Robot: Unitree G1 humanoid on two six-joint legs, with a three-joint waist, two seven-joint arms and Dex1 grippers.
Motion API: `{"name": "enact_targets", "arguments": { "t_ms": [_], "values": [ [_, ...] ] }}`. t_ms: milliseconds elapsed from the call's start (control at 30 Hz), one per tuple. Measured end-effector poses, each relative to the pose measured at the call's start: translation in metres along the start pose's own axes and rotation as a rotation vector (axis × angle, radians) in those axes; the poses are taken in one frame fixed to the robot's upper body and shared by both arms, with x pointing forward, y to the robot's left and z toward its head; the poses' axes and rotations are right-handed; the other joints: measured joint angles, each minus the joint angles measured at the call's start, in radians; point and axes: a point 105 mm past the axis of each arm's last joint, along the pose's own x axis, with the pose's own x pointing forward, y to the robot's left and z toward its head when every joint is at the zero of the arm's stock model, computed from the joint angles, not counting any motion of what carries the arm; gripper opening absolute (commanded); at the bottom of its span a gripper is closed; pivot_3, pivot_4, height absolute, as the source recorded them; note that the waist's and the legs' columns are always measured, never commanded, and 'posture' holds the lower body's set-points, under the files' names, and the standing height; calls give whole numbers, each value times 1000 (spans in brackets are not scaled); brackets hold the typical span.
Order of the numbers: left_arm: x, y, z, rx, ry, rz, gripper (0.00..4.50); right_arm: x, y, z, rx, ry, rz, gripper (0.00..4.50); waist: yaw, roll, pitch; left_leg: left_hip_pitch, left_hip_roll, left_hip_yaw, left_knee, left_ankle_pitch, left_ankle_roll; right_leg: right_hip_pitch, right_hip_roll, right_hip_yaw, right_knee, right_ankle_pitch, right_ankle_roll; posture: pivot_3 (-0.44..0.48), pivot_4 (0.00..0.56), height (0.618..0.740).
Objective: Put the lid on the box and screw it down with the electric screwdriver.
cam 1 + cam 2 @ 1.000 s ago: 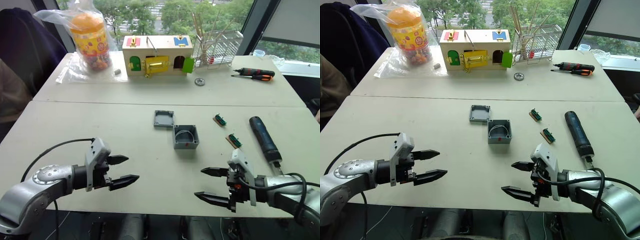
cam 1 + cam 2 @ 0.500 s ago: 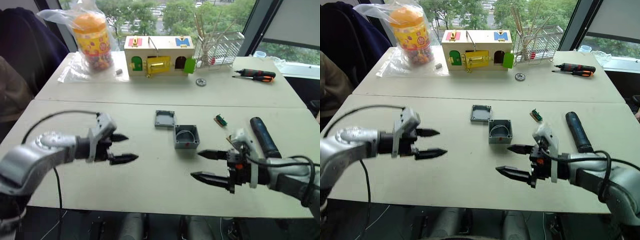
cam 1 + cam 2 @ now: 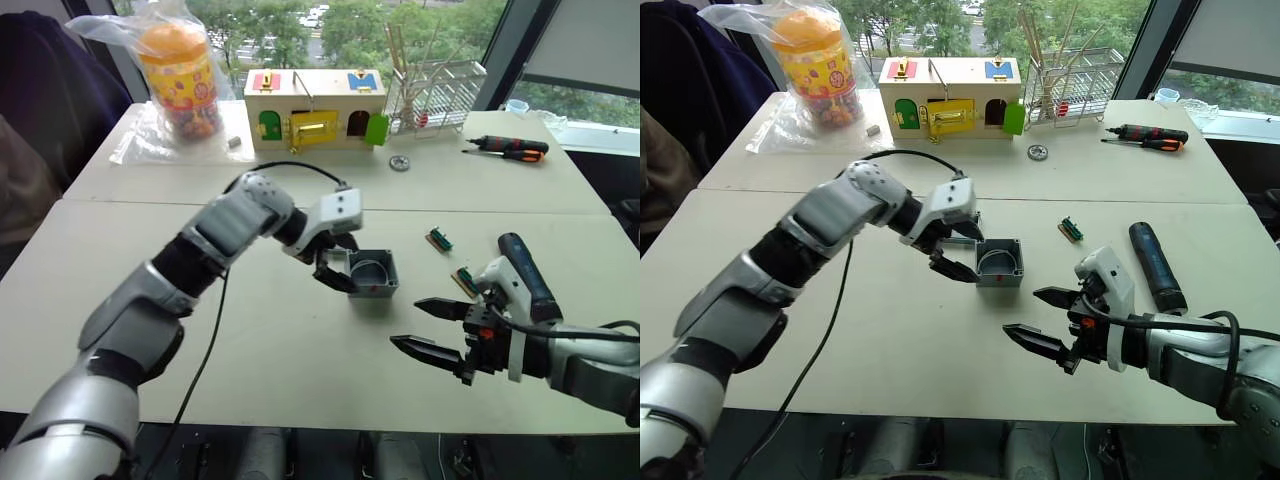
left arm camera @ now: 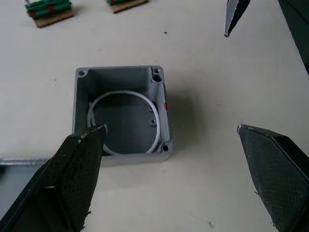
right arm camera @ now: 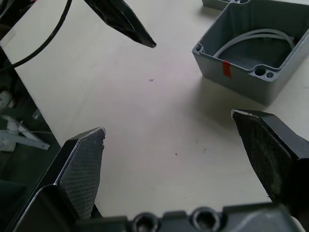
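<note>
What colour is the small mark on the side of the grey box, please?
Red: a small mark on the box's outer wall, clearest in the right wrist view.

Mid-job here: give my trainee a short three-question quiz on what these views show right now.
1. True or false: the lid is already seated on the box.
2. Which end effector is beside the box: A) the left end effector, B) the right end effector?
3. Fill in: the electric screwdriver lies on the ____.

Key:
1. False: the box is open, with a white ring inside.
2. A: it is open, by the box; the right end effector, also open, hangs nearer the robot.
3. Table, ungrasped, on the robot's right.
</note>
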Motion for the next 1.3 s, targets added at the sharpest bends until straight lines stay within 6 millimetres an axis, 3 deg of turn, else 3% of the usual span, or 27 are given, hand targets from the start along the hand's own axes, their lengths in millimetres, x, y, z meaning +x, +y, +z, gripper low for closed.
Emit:
{"name": "enact_targets", "arguments": {
  "t_ms": [167,400,533,733,1033,1300],
  "values": [
    [27,4,-3,25,54,-43,4480,-5,-3,-7,14,-8,-79,4500,1,0,0,0,1,0,0,0,1,-1,0,0,0,0,0,0,150,706],
    [42,3,-8,40,98,-82,4480,-9,-7,-7,23,-54,-152,4500,3,0,0,-2,2,-1,4,-2,4,-1,0,0,1,0,0,0,150,706],
    [51,2,-7,55,106,-99,3250,-10,-10,-7,17,-70,-180,4500,1,0,0,-5,2,-1,11,-7,13,-1,-1,0,2,0,0,0,150,706],
    [54,6,-12,57,133,-82,70,-10,-12,-7,13,-83,-203,4500,2,0,0,-7,2,-1,12,-8,14,-2,-1,0,2,0,0,0,150,706],
    [47,7,-10,135,122,-98,27,-11,-13,-11,24,-85,-210,4500,4,0,0,-8,1,-2,14,-8,14,-2,-1,0,2,0,0,0,150,706],
    [13,-7,-33,405,179,-296,27,-10,-9,-15,33,-72,-177,4500,1,1,0,-10,2,-2,14,-6,10,-4,-1,0,2,0,0,0,150,706]
  ]
}}
